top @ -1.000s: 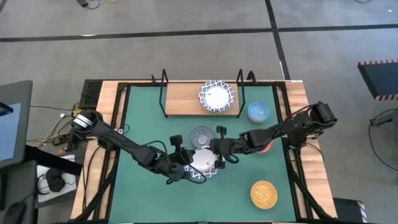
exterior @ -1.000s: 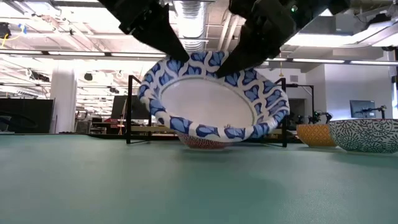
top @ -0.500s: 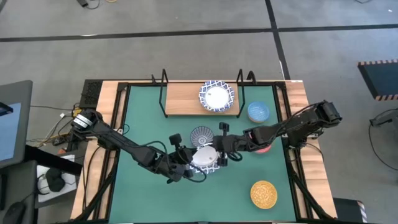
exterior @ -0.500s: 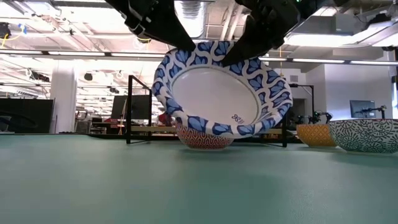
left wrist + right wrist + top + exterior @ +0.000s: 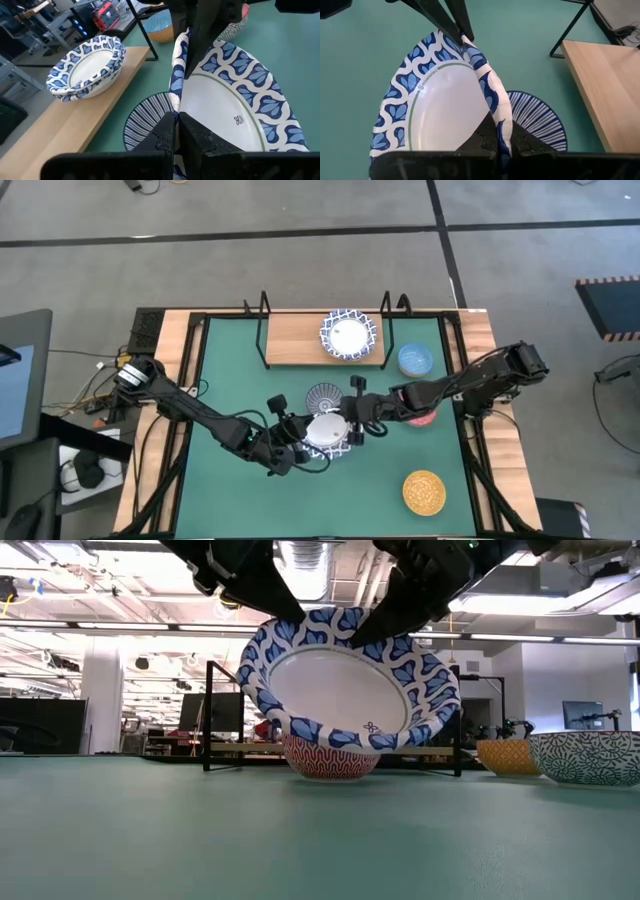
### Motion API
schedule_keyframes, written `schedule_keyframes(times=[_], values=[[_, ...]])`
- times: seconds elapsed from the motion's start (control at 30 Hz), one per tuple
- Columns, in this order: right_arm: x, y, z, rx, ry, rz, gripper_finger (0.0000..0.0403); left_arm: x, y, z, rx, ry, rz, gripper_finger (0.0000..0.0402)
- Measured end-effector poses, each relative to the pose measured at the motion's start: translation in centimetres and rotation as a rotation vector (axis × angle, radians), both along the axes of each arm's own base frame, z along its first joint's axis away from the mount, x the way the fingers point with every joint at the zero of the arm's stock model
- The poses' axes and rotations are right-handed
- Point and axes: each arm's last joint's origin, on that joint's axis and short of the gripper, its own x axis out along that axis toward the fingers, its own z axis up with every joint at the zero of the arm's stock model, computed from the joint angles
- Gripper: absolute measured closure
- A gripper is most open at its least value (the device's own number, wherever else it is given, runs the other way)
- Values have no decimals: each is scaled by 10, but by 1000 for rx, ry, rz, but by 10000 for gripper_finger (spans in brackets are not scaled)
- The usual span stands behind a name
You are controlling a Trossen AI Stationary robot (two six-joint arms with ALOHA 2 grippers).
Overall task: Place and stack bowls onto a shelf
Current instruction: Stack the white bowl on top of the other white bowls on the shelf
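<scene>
Wide blue-and-white patterned bowl (image 5: 350, 680), white smooth centre, scalloped petal rim, is hanging tilted above the green mat (image 5: 230, 380), clear of it in the low view. Both grippers are pinching its rim from opposite sides: left gripper (image 5: 300, 442) with jaws pressed onto the rim's edge, right gripper (image 5: 355, 420) likewise.

Directly beneath and beside it, a grey-blue bowl (image 5: 322, 397) with fine radiating stripes is sitting on the mat.

Light wooden shelf (image 5: 290, 340) with thin black wire posts is standing at the mat's far side; 2 more blue-and-white bowls (image 5: 347, 334), stacked one in the other, are resting on its board.

Light blue bowl (image 5: 415, 360) is sitting just beside the shelf's end. Red bowl (image 5: 330, 758), zigzag pattern, is partly hidden under the right arm. Yellow-gold bowl (image 5: 424, 490) is lying well apart, near the front edge.
</scene>
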Motion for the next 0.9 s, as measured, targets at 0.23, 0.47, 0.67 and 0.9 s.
schedule_keyframes(times=[0.23, 0.47, 0.67, 0.9], values=[[1, -1, 0, 10, -2, 8, 382, 1, -1, 0, 10, 13, -24, 401], [3, 0, 3, 45, -38, 10, 382, 2, -1, 1, 49, 15, -33, 401], [3, -4, 3, 19, -50, -40, 382, 1, -1, 1, 50, 11, -26, 401], [4, -12, 3, 35, -54, -84, 381, -2, 5, -9, 11, -22, 36, 401]])
